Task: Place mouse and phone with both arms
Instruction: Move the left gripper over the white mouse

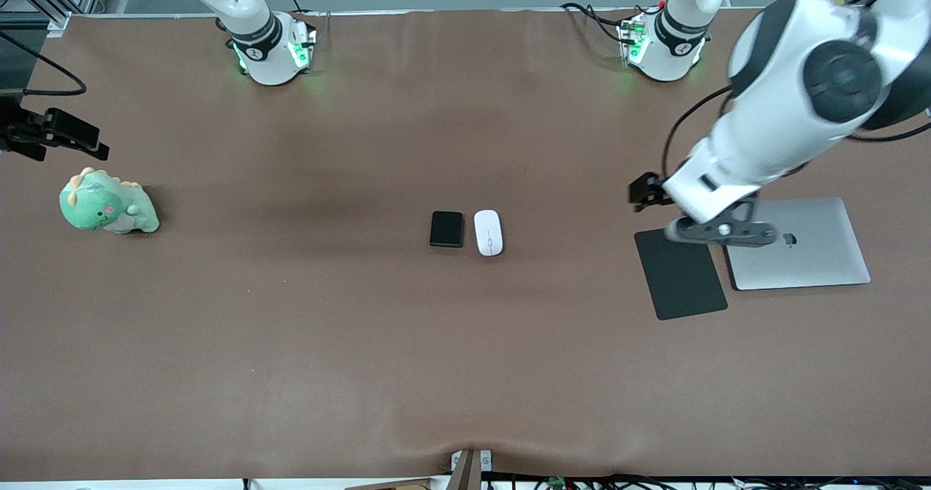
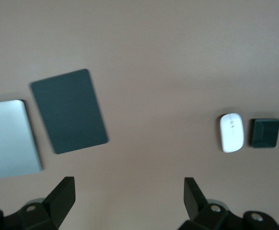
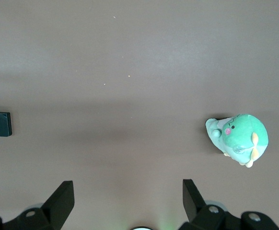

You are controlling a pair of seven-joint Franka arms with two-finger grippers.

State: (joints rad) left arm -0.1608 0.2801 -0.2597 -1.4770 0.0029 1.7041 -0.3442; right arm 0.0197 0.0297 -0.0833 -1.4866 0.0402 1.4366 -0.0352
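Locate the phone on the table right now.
In the front view the phone lies flat mid-table, right beside the mouse, on the side toward the right arm's end; neither hand is near it.

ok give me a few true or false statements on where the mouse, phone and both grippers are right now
1. The small white oval mouse lies beside the small black rectangular phone. True.
2. The left gripper holds the mouse. False: it is open and empty, over the flat black mouse pad.
3. The closed silver laptop lies beside the mouse pad. True.
4. The phone rests on the laptop. False: it lies on the brown table.
5. The right gripper is shut. False: open, near the green plush dinosaur.
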